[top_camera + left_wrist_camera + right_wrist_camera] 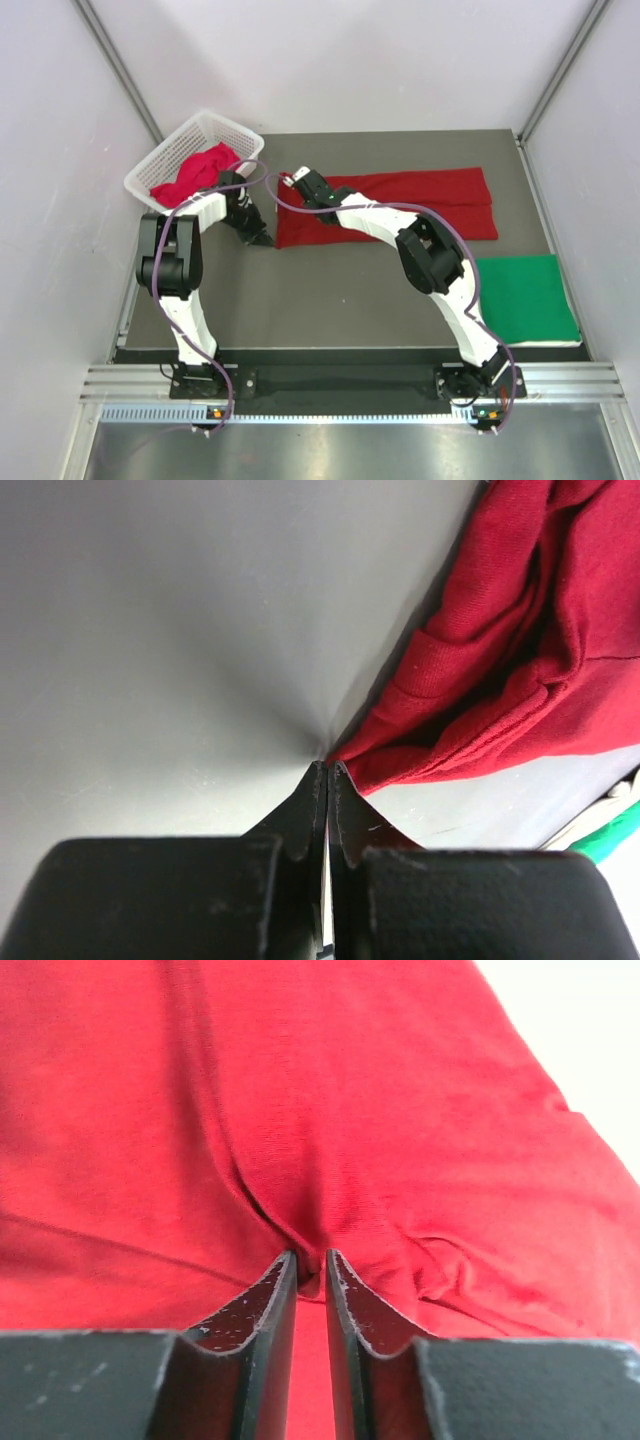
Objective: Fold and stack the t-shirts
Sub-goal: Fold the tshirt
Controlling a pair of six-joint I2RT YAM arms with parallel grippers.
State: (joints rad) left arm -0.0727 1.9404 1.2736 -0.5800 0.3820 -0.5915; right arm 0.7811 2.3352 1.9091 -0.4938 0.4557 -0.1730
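A dark red t-shirt (420, 200) lies folded into a long strip across the back of the table. My left gripper (260, 238) sits at its near-left corner. In the left wrist view the jaws (330, 767) are pressed together with the corner of the red cloth (520, 660) coming out of their tips. My right gripper (290, 181) is at the strip's far-left end. In the right wrist view its slightly open tips (311, 1257) straddle a small ridge of the red cloth (350, 1090). A bright green t-shirt (525, 298) lies folded at the right.
A white lattice basket (215, 120) stands at the back left corner with another crumpled red shirt (195, 170) inside, just behind my left arm. White walls enclose the table on three sides. The metal rail with the arm bases runs along the near edge.
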